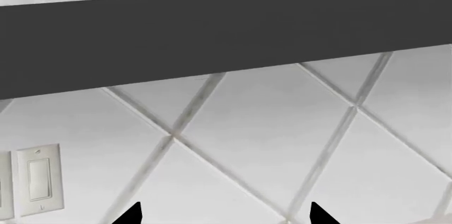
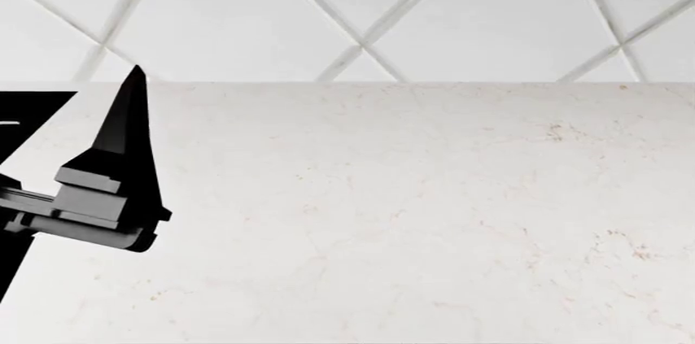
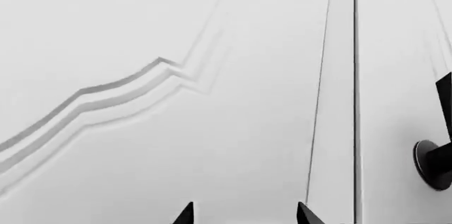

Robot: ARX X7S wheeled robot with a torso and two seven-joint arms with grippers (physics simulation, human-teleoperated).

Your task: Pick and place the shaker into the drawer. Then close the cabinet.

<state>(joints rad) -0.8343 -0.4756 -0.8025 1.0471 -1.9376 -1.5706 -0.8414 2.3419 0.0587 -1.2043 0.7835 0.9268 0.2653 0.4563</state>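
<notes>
1. I see the bare surface (image 2: 413,214) under a tiled wall (image 2: 359,10); no shaker or drawer shows, so I can't judge the step
2. Right gripper (image 3: 244,214) faces a cabinet door (image 3: 141,128) near a knob (image 3: 432,164), fingers apart, empty
3. Left gripper (image 1: 224,214) is raised toward the wall, fingers wide, empty

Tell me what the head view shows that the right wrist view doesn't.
Only the head view shows the pale stone countertop, the diamond-tiled wall and the left end effector raised above the counter. Only the right wrist view shows white cabinet doors, the seam between them, a dark round handle and the right end effector. Neither shows the shaker or drawer.
</notes>
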